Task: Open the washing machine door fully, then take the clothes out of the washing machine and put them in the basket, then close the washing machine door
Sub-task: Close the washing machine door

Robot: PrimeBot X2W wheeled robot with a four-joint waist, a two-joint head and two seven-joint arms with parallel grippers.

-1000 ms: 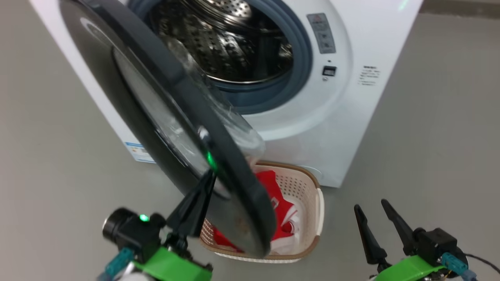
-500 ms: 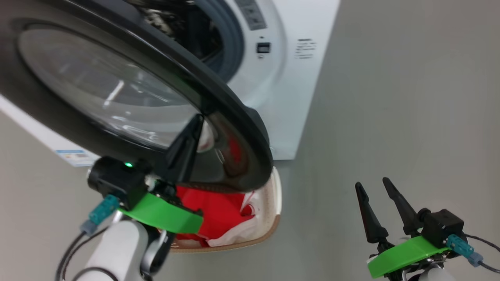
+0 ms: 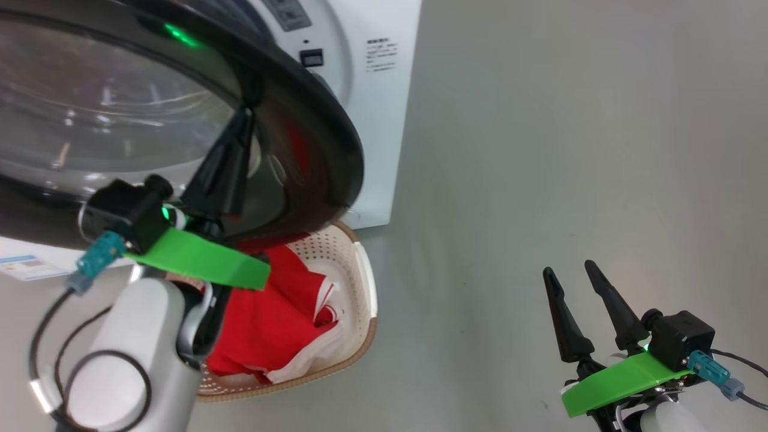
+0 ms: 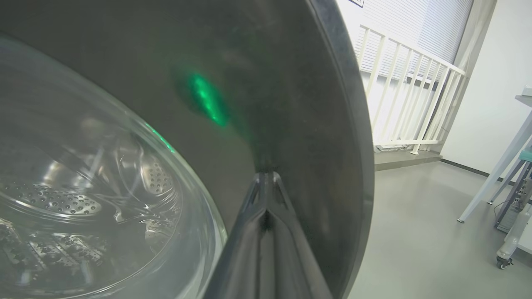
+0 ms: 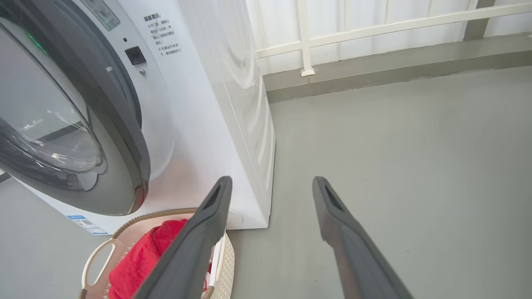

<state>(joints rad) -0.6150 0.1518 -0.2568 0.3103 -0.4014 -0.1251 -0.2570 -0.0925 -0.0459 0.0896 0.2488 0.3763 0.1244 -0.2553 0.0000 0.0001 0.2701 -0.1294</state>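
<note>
The washing machine door (image 3: 324, 150), black-rimmed with a clear glass bowl, stands partly swung across the white washing machine (image 3: 384, 120). My left gripper (image 3: 245, 117) is shut, its tips pressed against the door's glossy rim (image 4: 291, 83), seen close up as my left gripper (image 4: 266, 174). The red and white clothes (image 3: 270, 324) lie in the cream basket (image 3: 366, 282) on the floor below the door. My right gripper (image 3: 570, 270) hangs open over bare floor at the lower right, holding nothing. In the right wrist view my right gripper (image 5: 271, 182) points past the machine (image 5: 208, 124), door (image 5: 124, 137), basket (image 5: 166, 212) and clothes (image 5: 141, 261).
Grey floor (image 3: 570, 120) stretches to the right of the machine. A white railing (image 5: 307, 37) runs behind it. Pale table legs (image 4: 498, 174) and a castor stand far off on the right. A blue label (image 3: 24, 267) sits low on the machine's front.
The head camera has swung, shifting the whole picture. The door has turned from edge-on towards the machine's opening, now hiding the drum, with my shut left gripper against its rim. The right gripper stays open.
</note>
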